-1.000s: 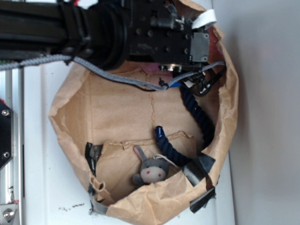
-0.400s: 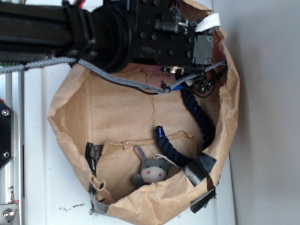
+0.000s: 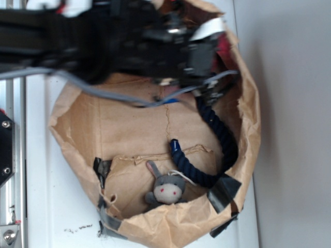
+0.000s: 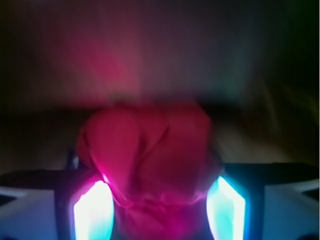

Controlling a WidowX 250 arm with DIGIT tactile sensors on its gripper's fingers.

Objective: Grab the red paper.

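Note:
The red paper (image 4: 150,155) is a crumpled wad that fills the gap between my two fingers in the wrist view, touching both lit pads (image 4: 92,210). My gripper (image 4: 159,197) is shut on it. In the exterior view the black arm reaches in from the left over the top of the brown paper bag (image 3: 249,129). The gripper (image 3: 214,54) sits at the arm's right end, motion-blurred. A sliver of the red paper (image 3: 224,50) shows beside it against the bag's upper right wall. The fingers are blurred below the gripper body.
Inside the bag lie a dark blue rope (image 3: 223,139) curving down the right side and a grey plush toy (image 3: 166,190) near the bottom wall. Black tape patches (image 3: 223,190) mark the bag's rim. A grey cable (image 3: 114,93) hangs from the arm. A metal rail (image 3: 10,155) runs at the left.
The arm has shifted left and is now blurred with motion. The bag's right wall and rim have moved slightly left. More red shows beside the gripper.

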